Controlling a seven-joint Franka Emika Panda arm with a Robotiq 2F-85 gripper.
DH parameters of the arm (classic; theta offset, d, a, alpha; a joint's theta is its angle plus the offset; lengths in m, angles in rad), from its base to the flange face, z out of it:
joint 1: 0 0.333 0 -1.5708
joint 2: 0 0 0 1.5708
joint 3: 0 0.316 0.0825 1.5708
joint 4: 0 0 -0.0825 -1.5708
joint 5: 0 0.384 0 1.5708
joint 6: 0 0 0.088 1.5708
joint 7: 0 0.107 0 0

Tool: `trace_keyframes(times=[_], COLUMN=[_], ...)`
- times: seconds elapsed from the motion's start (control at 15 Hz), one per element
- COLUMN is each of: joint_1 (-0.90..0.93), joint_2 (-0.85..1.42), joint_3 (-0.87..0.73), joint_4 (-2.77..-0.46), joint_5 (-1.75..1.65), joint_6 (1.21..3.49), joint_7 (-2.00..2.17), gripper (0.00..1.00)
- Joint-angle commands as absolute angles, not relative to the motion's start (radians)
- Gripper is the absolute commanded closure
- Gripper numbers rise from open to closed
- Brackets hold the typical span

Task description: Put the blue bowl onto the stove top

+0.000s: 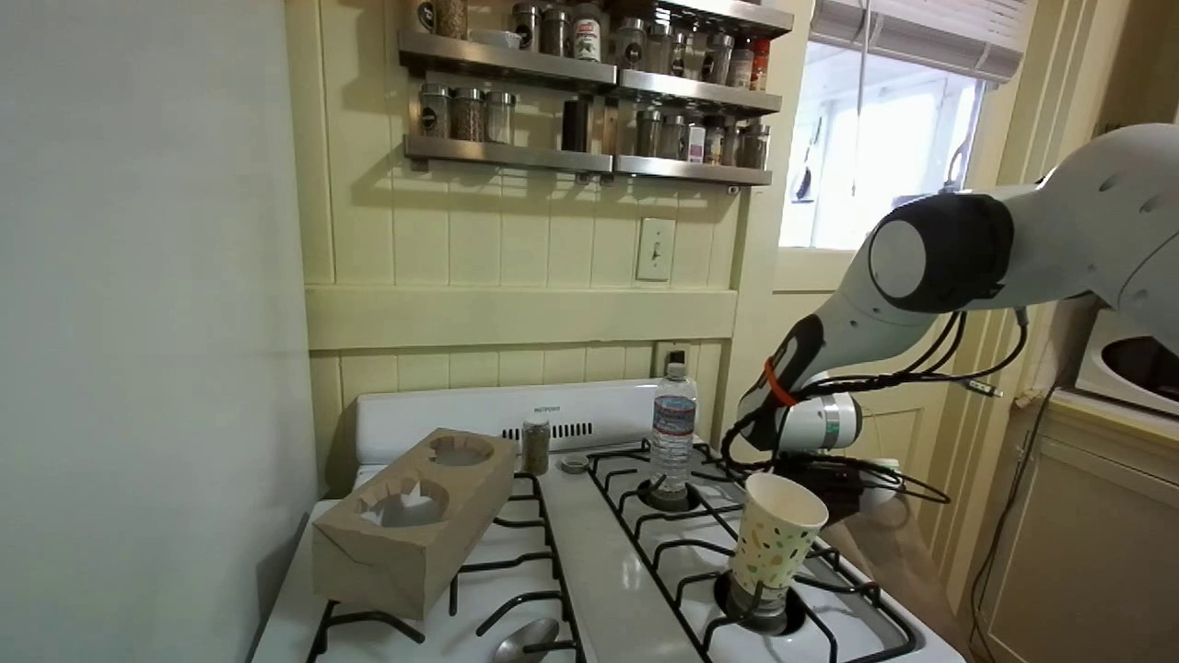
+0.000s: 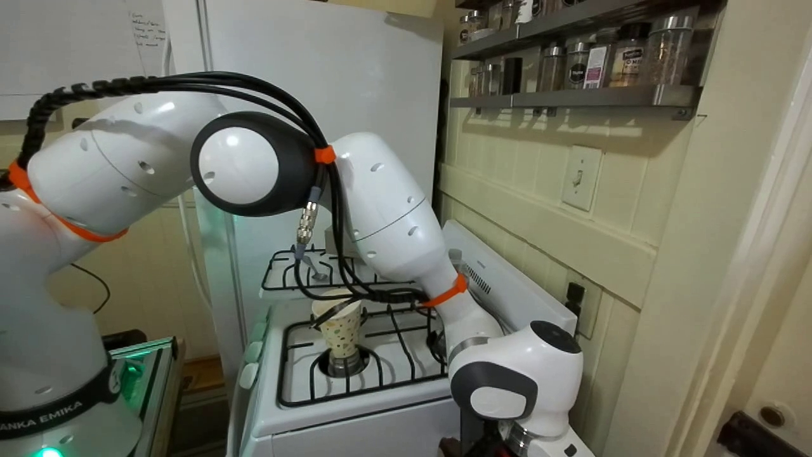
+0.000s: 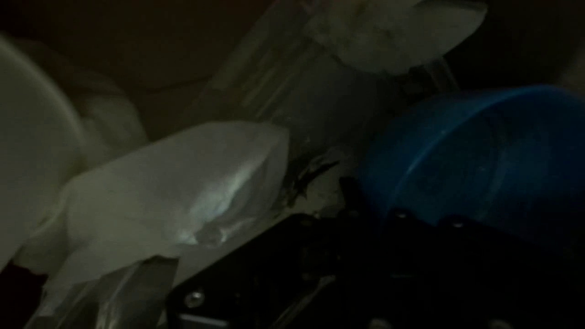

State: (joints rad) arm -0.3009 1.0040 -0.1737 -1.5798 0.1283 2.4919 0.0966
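The blue bowl point(image 3: 480, 160) is tilted at the right of the dark wrist view. It does not show in either exterior view. My gripper point(image 3: 372, 201) has its fingers close together with the bowl's near wall between them, and looks shut on it. The fingertips are mostly lost in the dark. The stove top point(image 1: 603, 543) is white with black grates and also shows in an exterior view point(image 2: 355, 411). My gripper point(image 1: 829, 488) is low beside the stove, past its right edge, partly behind the paper cup.
A patterned paper cup point(image 1: 774, 543) stands over a front burner. A water bottle point(image 1: 673, 433), a cardboard carrier point(image 1: 414, 525), a spice jar point(image 1: 535, 444) and a spoon point(image 1: 527, 640) are on the stove. White crumpled plastic point(image 3: 183, 183) and a pale round rim point(image 3: 32, 137) lie near the gripper.
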Motion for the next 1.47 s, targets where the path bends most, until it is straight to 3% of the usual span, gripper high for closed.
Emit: trace_keyframes(times=[0.0,0.53,1.4], joint_1=[-0.302,-0.428,-0.704], joint_2=[0.998,0.751,0.580], joint_3=[-0.178,-0.119,-0.010], joint_4=[-1.590,-1.731,-1.726], joint_5=[0.140,0.199,0.554], joint_6=[2.521,2.459,1.960], joint_7=[0.122,-0.061,-0.614], gripper=[0.99,0.99,0.99])
